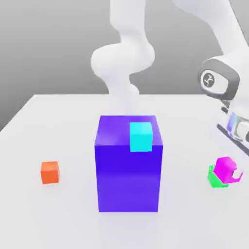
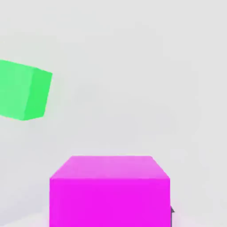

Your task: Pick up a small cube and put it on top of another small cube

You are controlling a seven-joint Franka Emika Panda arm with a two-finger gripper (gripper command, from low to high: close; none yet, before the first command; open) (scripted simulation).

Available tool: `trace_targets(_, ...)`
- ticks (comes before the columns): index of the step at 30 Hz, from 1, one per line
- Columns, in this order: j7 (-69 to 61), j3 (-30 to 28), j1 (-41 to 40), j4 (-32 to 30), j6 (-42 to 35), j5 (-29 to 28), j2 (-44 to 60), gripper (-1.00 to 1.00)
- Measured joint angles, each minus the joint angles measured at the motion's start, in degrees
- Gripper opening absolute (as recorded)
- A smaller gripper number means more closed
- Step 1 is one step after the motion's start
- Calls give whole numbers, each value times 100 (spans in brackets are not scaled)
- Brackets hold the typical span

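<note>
The small magenta cube hangs tilted at the exterior view's right, just off the table, with my gripper shut on it. A white fingertip shows against its right side. The small green cube rests on the table right behind it, partly covered by it. In the hand view the magenta cube sits close below the camera, and the green cube lies apart from it, not underneath it.
A big purple-blue block stands mid-table with a small cyan cube on its top. A small orange cube lies at the exterior view's left. The arm's white base rises behind the block on the white table.
</note>
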Motion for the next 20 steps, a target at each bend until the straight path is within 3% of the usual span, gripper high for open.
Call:
trace_targets(8,2158,217,459,-973,644,365,-606,-100)
trace_targets(10,2567,332,569,-1178,803,223,-744,-100)
trace_targets(16,2731,391,647,-1229,1797,54,139,-100)
trace_targets(17,2719,398,642,-1220,1987,72,337,100)
trace_targets(20,2719,398,642,-1220,1987,72,337,100)
